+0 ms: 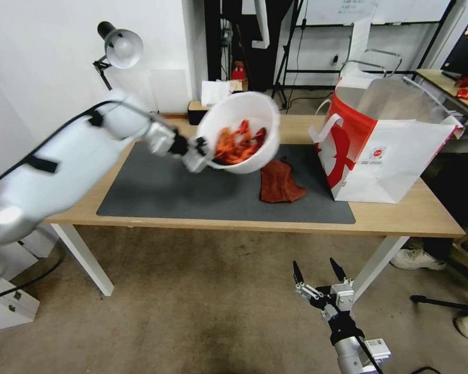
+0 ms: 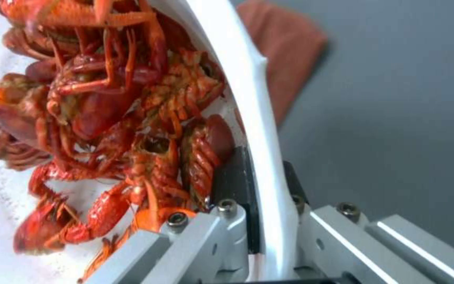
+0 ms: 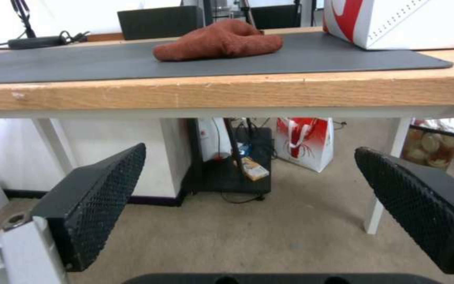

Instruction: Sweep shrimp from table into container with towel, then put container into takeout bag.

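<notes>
1. At the bottom of the head view, right of centre, the right gripper (image 1: 318, 272) is held at about table-top height in front of the table, its jaws spread wide with nothing between them; in the right wrist view its black ribbed fingers (image 3: 103, 189) are seen at the lower left and lower right.
2. The table (image 1: 400, 215) is seen across the middle of the head view, with a dark grey mat (image 1: 161, 189) laid on it.
3. The towel (image 1: 280, 182) is seen lying crumpled on the mat, just right of centre.
4. Above the mat, at centre, the bowl (image 1: 244, 111) is held tilted in the air by the left gripper (image 1: 202, 156), whose jaws are clamped on the rim; one finger (image 2: 235, 181) is seen inside the wall, the other outside.
5. The shrimp (image 1: 238, 144) are heaped inside the bowl.
6. At the right, the bag (image 1: 400, 156) is stood open on the table beside the towel; a small round red logo is printed on it, with a line of writing below that cannot be read.
7. At the upper left, a desk lamp (image 1: 120, 48) is seen behind the table.
</notes>
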